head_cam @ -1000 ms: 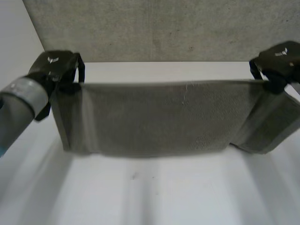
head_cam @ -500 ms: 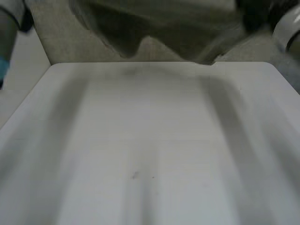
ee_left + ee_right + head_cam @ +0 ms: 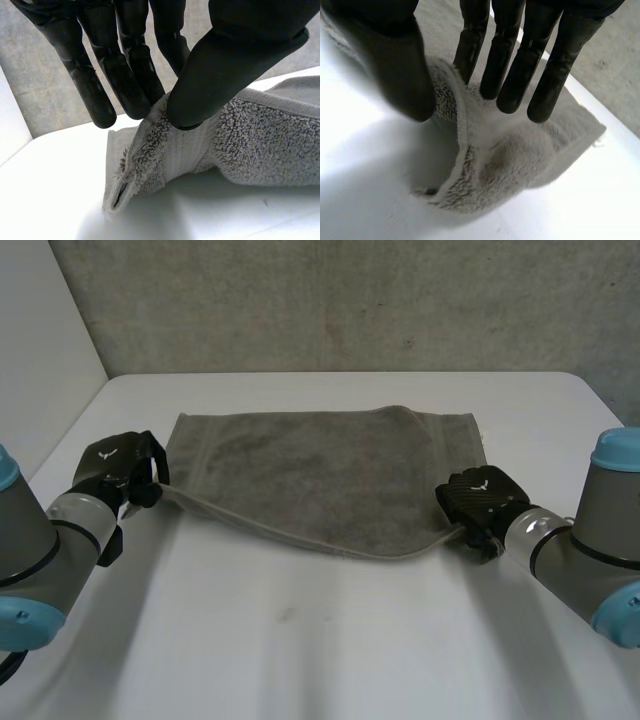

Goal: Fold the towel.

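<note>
towel point(image 3: 320, 475) on table point(image 3: 330, 660) | left hand point(image 3: 115, 470) — pinching near corner | right hand point(image 3: 480, 498) — pinching other corner

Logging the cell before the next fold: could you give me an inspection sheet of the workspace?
surface: white table, one small dark speck.
job's things: grey towel spread on the table.
clutter: nothing seen.
hands: left hand pinches the towel's near left corner; right hand pinches its near right corner.
cables: nothing seen.
surroundings: grey wall behind the table.
</note>
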`<action>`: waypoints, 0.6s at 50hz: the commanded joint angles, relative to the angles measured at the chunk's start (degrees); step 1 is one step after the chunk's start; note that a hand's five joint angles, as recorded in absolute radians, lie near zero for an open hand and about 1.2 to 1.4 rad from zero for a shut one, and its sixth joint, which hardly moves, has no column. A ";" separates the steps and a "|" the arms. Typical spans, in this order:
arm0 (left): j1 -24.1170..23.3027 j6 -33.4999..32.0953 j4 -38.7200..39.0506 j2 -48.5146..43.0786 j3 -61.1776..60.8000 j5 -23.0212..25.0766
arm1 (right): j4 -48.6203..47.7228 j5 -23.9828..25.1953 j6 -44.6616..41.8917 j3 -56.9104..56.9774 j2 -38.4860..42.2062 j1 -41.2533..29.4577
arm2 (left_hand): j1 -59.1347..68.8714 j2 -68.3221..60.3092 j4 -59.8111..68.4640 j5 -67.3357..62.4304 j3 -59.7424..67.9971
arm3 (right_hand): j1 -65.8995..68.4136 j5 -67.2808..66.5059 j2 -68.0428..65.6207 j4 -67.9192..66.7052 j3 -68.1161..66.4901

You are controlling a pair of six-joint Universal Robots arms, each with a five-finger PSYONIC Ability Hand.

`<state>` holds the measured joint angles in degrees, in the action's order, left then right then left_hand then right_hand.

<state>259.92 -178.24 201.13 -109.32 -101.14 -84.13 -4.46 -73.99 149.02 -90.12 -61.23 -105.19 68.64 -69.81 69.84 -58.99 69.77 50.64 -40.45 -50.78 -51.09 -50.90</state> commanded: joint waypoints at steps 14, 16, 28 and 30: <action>3.23 0.17 0.14 0.51 0.33 0.02 | -0.02 -4.49 16.47 -3.39 -0.73 3.50 | 11.36 -10.19 10.16 -11.01 10.23 | -12.64 12.45 12.77 13.09 12.89; 3.23 0.17 0.14 0.51 0.33 0.02 | -0.02 -4.49 17.26 -3.22 -0.47 4.02 | 11.36 -10.19 10.16 -11.01 10.23 | -11.47 11.28 11.61 11.92 11.72; 3.23 0.17 0.14 0.69 0.16 0.02 | -0.46 -4.58 25.79 -2.43 0.06 4.55 | 11.36 -10.19 10.16 -11.01 10.23 | -12.64 12.45 12.77 13.09 12.89; 3.23 0.17 0.14 0.69 0.24 0.02 | -2.38 -5.19 25.79 -2.69 0.49 4.46 | 11.36 -10.19 10.16 -11.01 10.23 | -12.47 12.28 12.61 12.92 12.72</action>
<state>263.17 -178.06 201.27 -108.67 -101.05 -84.11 -4.64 -78.43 173.31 -92.53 -61.28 -100.71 68.64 -69.81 69.84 -58.99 69.77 38.42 -28.51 -39.48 -38.06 -38.30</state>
